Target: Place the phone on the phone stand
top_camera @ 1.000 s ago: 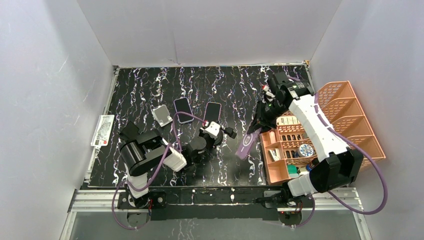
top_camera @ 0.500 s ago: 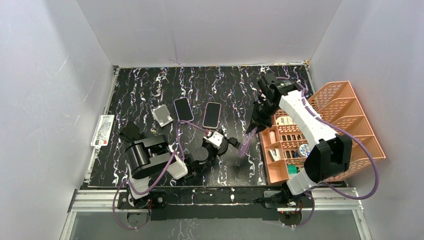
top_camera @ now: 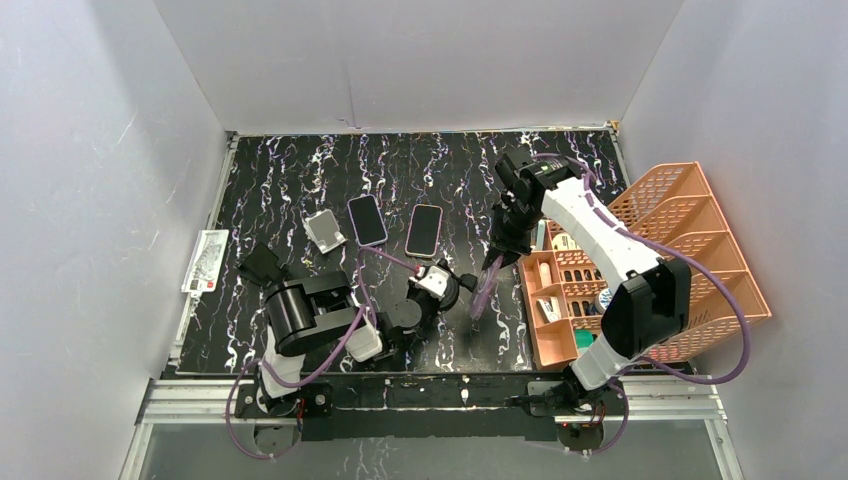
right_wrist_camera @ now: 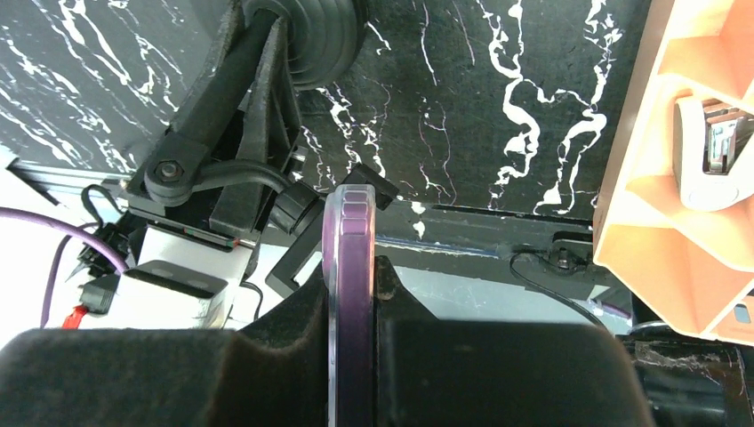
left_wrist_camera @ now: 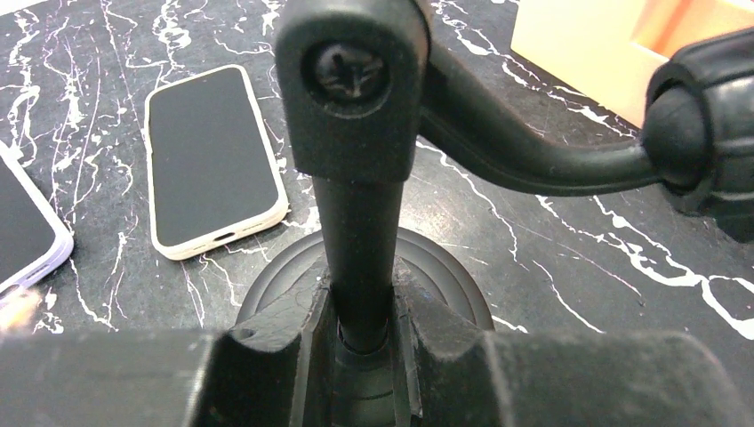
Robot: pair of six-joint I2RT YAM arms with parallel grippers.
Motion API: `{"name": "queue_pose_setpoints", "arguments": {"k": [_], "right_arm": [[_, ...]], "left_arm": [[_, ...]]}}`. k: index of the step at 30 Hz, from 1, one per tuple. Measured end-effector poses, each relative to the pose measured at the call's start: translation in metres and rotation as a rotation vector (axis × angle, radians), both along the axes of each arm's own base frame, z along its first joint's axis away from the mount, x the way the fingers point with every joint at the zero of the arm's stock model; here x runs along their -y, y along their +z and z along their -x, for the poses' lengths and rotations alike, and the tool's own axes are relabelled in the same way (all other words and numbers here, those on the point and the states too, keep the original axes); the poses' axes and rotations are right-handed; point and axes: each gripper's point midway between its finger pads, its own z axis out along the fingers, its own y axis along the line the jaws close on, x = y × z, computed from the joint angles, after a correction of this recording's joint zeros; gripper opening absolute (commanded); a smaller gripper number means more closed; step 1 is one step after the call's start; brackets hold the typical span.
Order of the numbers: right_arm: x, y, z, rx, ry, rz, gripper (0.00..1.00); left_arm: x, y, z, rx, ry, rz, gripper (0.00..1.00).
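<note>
We judge the purple-cased phone [right_wrist_camera: 348, 231] stiff, thin and slippery. Our right gripper [right_wrist_camera: 351, 298] pinches its flat faces at one end, and our left gripper [left_wrist_camera: 360, 334] clamps the post of the phone stand [left_wrist_camera: 356, 98].

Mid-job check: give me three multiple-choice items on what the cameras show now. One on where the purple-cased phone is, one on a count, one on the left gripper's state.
1. Where is the purple-cased phone?
A. in the orange plastic basket
B. lying flat beside the other phones
C. clamped in the right gripper, off the table

2. How many phones lie flat on the black marble table?
A. two
B. one
C. four

3. What is the left gripper doing?
A. hanging wide open
B. shut on the black phone stand, at its upright post
C. shut on a phone

Answers:
1 C: the right wrist view shows the phone's edge pinched between the fingers.
2 A: the top view shows two, side by side.
3 B: the left wrist view shows the post held between the fingers.
</note>
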Motion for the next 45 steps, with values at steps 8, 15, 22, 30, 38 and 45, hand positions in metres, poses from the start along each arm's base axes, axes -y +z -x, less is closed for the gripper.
{"name": "queue_pose_setpoints", "arguments": {"k": [8, 15, 22, 30, 38, 45], "right_arm": [[0.001, -0.009, 0.004, -0.035, -0.02, 0.06, 0.01], [0.004, -0.013, 0.003, -0.043, -0.051, 0.095, 0.01], [0.004, -0.019, 0.004, -0.081, -0.066, 0.123, 0.01], [0.003, -0.022, 0.001, -0.1, -0.065, 0.133, 0.01], [0.001, -0.03, 0.003, -0.107, -0.046, 0.121, 0.01], [-0.001, -0.029, 0.003, -0.099, -0.014, 0.097, 0.01]], "left_arm": [[0.001, 0.001, 0.001, 0.013, 0.02, -0.002, 0.0], [0.002, 0.002, 0.002, 0.022, 0.018, -0.009, 0.0], [0.001, 0.003, 0.007, 0.036, 0.006, -0.018, 0.0], [-0.002, 0.002, 0.013, 0.034, -0.023, -0.001, 0.0], [0.001, -0.003, 0.018, 0.01, -0.055, 0.043, 0.0], [0.003, -0.01, 0.018, -0.038, -0.081, 0.104, 0.0]]}}
